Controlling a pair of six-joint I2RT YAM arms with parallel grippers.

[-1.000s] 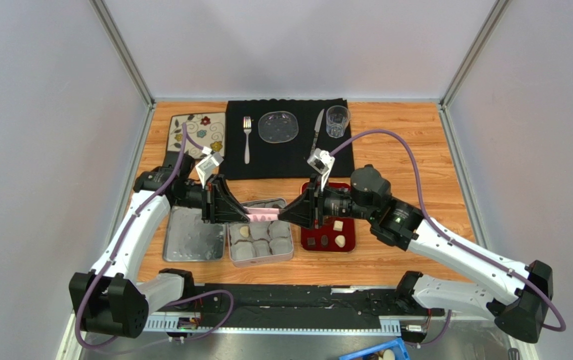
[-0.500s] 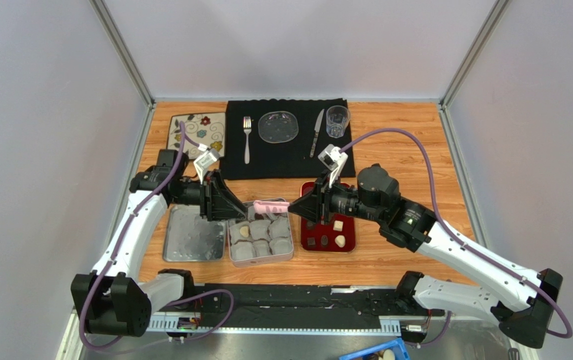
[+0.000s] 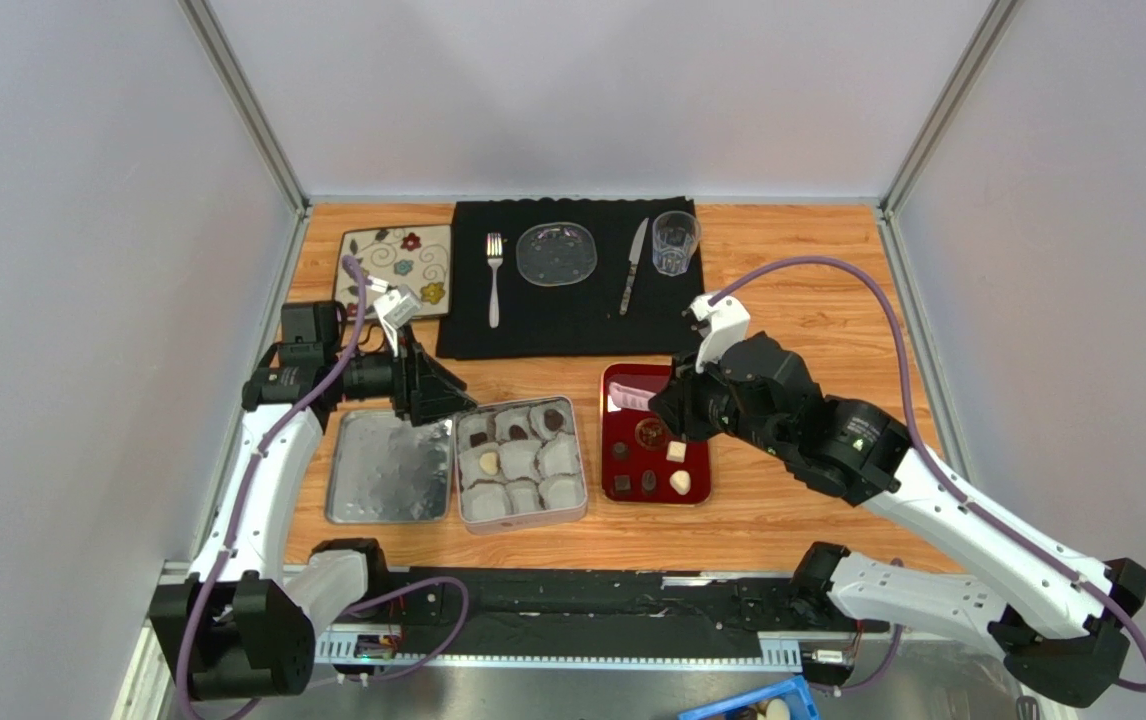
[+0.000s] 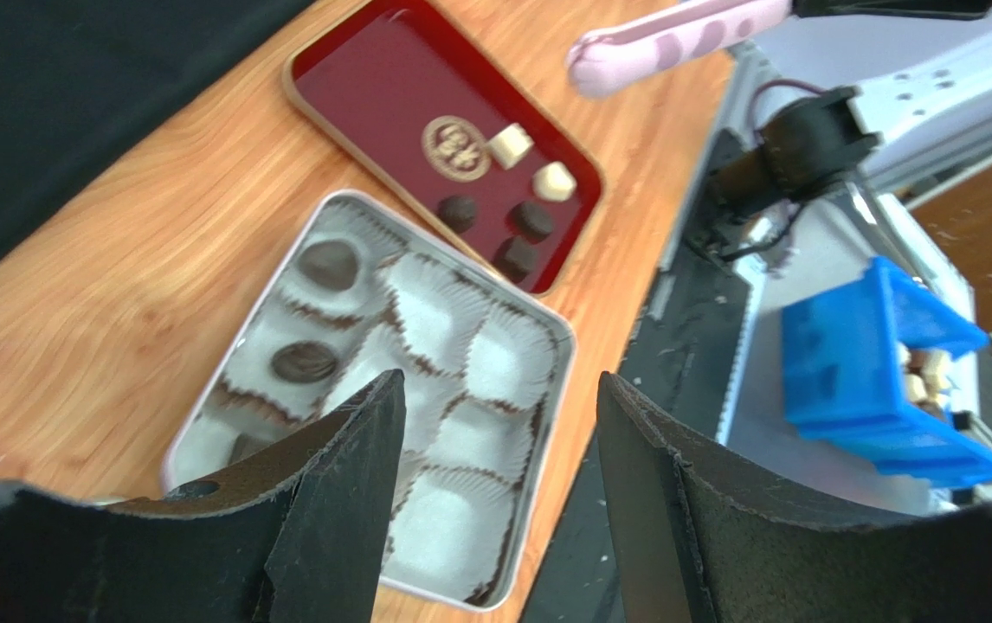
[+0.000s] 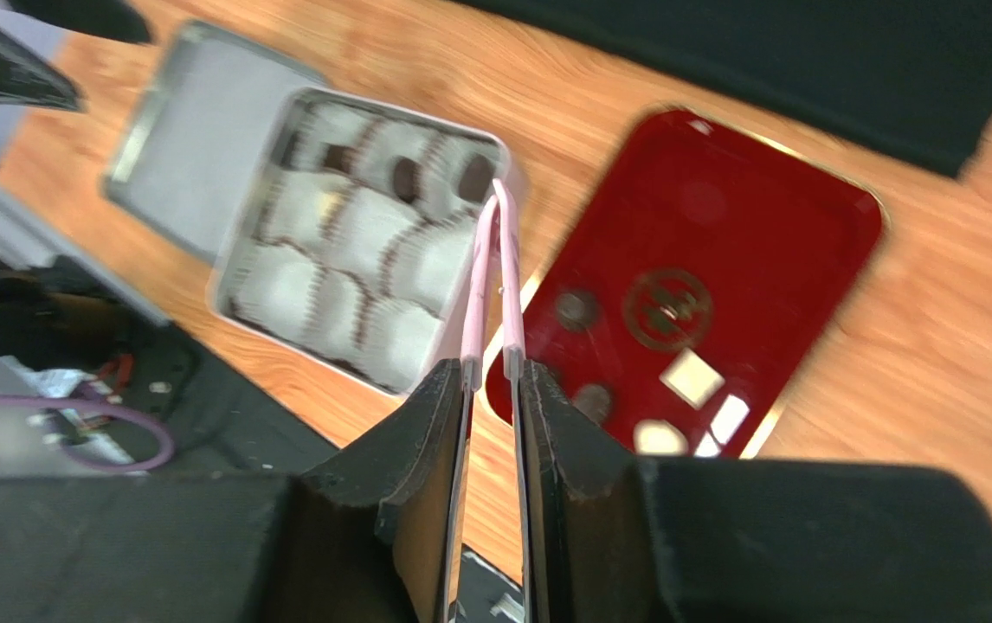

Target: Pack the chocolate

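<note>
The tin lid point(image 3: 388, 468) lies flat on the left of the worktop point(image 3: 805, 300). Near its far right corner hovers the left gripper point(image 4: 495, 500), released, its jaws apart with nothing between them. Just beside the lid sits the tin point(image 3: 522, 519), lined with white paper cups point(image 4: 514, 364). A few cups hold chocolate point(image 4: 328, 264). More pieces, dark and cream, lie on the red tray point(image 4: 371, 91) to the right. Above that tray the right gripper point(image 5: 491, 428) is clenched on pink tongs point(image 5: 488, 279).

Wide-spread hand point(image 4: 499, 379) — tin point(image 4: 330, 200), red tray point(image 4: 371, 91).
</note>
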